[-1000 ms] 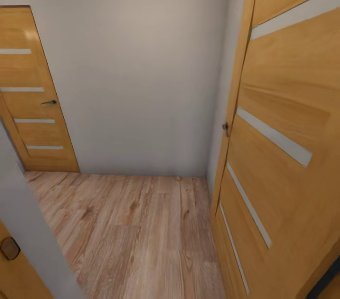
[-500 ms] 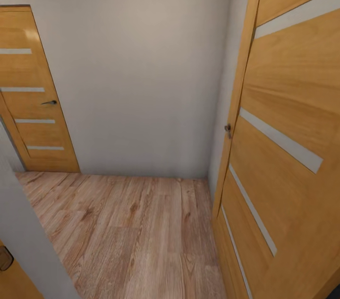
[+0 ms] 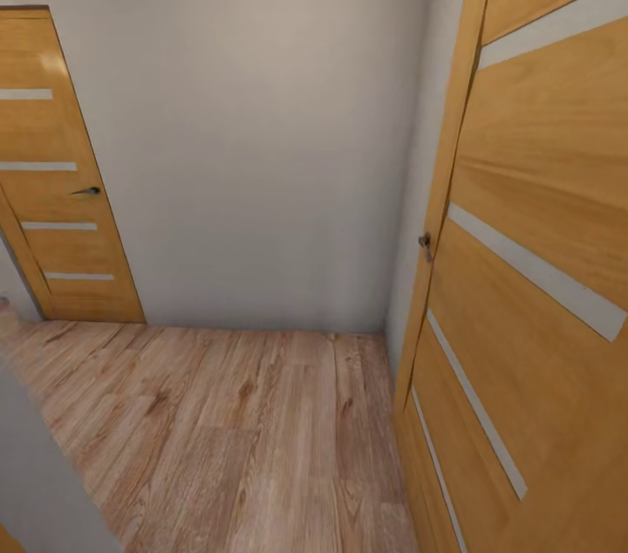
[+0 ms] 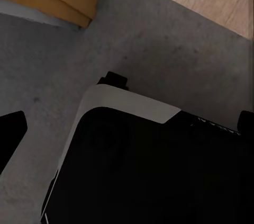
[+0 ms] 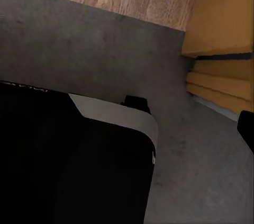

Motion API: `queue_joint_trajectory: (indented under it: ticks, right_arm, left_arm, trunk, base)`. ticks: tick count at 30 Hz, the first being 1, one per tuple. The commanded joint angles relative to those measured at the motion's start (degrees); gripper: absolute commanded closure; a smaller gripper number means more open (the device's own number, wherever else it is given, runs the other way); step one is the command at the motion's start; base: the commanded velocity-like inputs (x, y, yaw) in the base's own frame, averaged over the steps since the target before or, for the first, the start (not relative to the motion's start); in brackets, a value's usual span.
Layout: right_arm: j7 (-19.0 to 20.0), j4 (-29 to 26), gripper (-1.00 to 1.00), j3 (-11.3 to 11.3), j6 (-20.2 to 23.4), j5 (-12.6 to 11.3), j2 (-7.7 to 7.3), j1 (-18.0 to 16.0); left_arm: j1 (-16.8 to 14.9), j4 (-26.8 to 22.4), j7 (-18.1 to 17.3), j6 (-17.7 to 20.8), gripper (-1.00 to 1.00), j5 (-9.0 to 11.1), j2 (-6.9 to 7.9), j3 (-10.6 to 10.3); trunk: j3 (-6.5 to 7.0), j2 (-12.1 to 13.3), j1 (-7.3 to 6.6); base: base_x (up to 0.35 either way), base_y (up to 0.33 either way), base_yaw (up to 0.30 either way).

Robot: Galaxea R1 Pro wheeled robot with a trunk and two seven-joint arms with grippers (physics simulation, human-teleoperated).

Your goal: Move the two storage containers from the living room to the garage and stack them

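Ahead, a bare grey wall [image 3: 262, 126] stands between two honey-coloured wooden doors [image 3: 541, 274] over light plank flooring [image 3: 235, 440]; whether either pincer is apart or together, I cannot tell.

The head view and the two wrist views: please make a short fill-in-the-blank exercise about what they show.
1. In the head view, the floor is made of light ___ planks.
2. The door on the left has ___ pale horizontal stripes.
3. In both wrist views, the robot's base stands on a dark ___ surface.

Missing words: wood; four; grey
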Motion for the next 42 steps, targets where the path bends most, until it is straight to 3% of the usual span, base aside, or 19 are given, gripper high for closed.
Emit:
queue_joint_trajectory:
  ticks: [1, 16, 42]
  right_arm:
    - [-0.1, 0.2, -1.00, 0.5, -0.3, -0.5, 0.04, -0.1]
    - [-0.1, 0.2, -1.00, 0.5, 0.0, -0.3, 0.06, -0.1]
    - [-0.2, 0.2, -1.00, 0.3, -0.4, -0.3, -0.24, -0.1]
  left_arm:
    - [0.0, 0.0, 0.2, -0.2, -1.00, 0.3, -0.02, -0.1]
    - [0.0, 0.0, 0.2, -0.2, -1.00, 0.3, -0.02, -0.1]
    - [0.0, 0.0, 0.2, -0.1, -1.00, 0.3, -0.02, -0.1]
  trunk:
    - [-0.07, 0.0, 0.04]
    - [-0.07, 0.0, 0.04]
    - [-0.07, 0.0, 0.04]
  base:
    - [0.312, 0.000, 0.000]
    - [0.285, 0.000, 0.000]
    - [0.008, 0.000, 0.074]
